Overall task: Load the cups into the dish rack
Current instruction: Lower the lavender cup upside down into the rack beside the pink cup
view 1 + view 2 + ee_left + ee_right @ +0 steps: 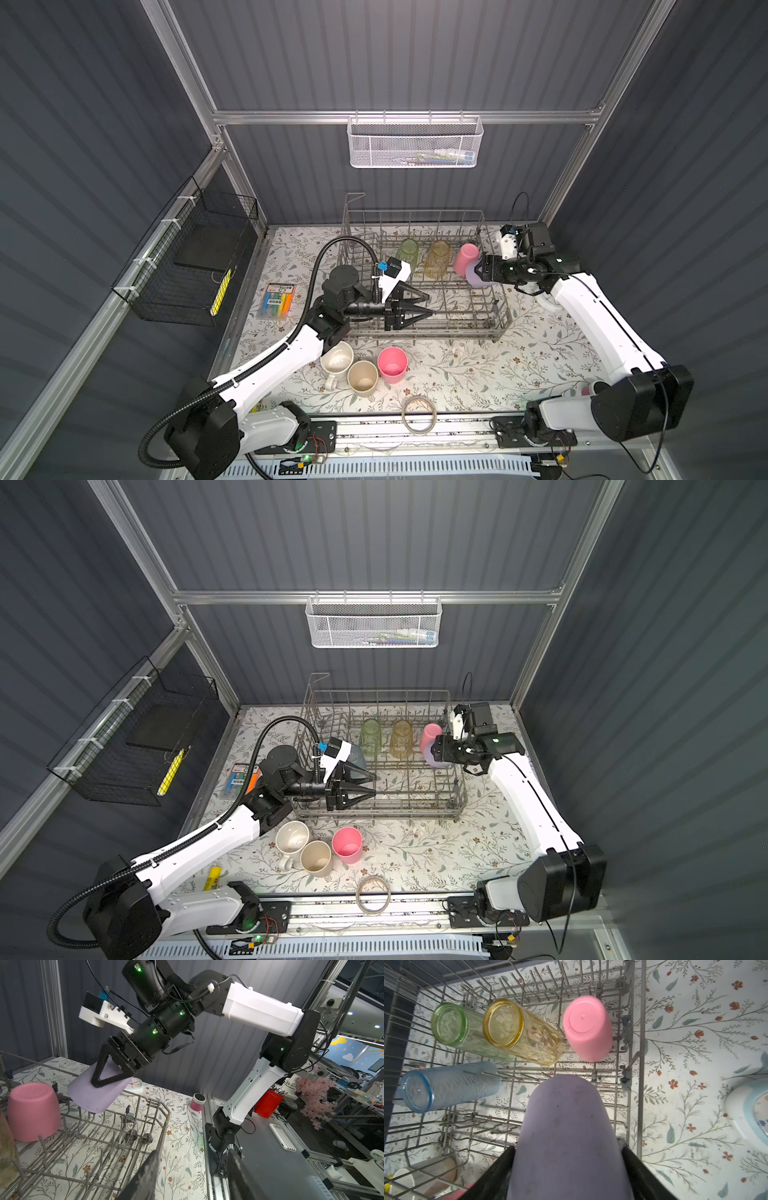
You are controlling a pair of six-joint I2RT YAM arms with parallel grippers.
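Observation:
The grey wire dish rack (415,332) stands at the back of the table. Mouth-down in its far row lean a green tumbler (408,252), an amber tumbler (438,257) and a pink cup (466,257). A blue tumbler (446,1086) lies nearer the rack's left end. My right gripper (478,272) is shut on the lilac cup (97,1093), tilted mouth-down just over the tines beside that pink cup. My left gripper (430,304) hovers open and empty over the rack's front left. On the table in front stand a white mug (336,359), a beige cup (362,376) and another pink cup (392,363).
A tape ring (419,414) lies near the front edge. A marker pack (277,300) sits left of the rack. A pale round clock (749,1109) lies right of the rack, with a squat pink thing (197,1101) nearer the front edge. Wire baskets hang on the walls.

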